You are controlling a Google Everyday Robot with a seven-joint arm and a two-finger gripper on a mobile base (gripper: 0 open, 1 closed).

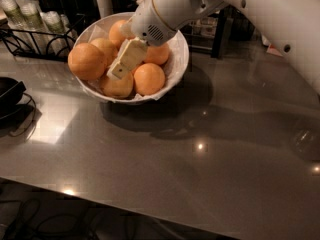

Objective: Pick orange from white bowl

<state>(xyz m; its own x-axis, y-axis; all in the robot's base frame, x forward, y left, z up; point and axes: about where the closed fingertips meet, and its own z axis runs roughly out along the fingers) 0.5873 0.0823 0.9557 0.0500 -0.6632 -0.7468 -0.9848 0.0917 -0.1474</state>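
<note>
Cream-coloured and blunt, the hand (117,74) points down and to the left into the middle of the fruit pile, its tip low over a front orange (119,87). Whether it touches that fruit I cannot tell, nor whether it is released or clenched; nothing appears to be carried in it. Behind it the white wrist and arm (260,14) reach in from the upper right.

Just beside the hand's tip, on the left edge of the pile, sits the orange (87,61) the task seems to mean: the largest one, deep in colour, riding high against the rim. Other, smaller fruit crowd around it, one to the right of the hand (149,78) and more behind. All lie in the white bowl (184,54), which has a crinkled paper lining (172,71) and stands on the grey, glossy tabletop (200,184). A black dish (7,91) rests well apart at the left edge, and a wire rack (20,41) of cups stands behind the bowl.

My reading is that the reach is under way and the grasp not yet made. The next move probably calls for shifting the hand leftward over the big orange, straddling it, and closing firmly before lifting straight up, taking care not to nudge its neighbours or roll it over the rim.
</note>
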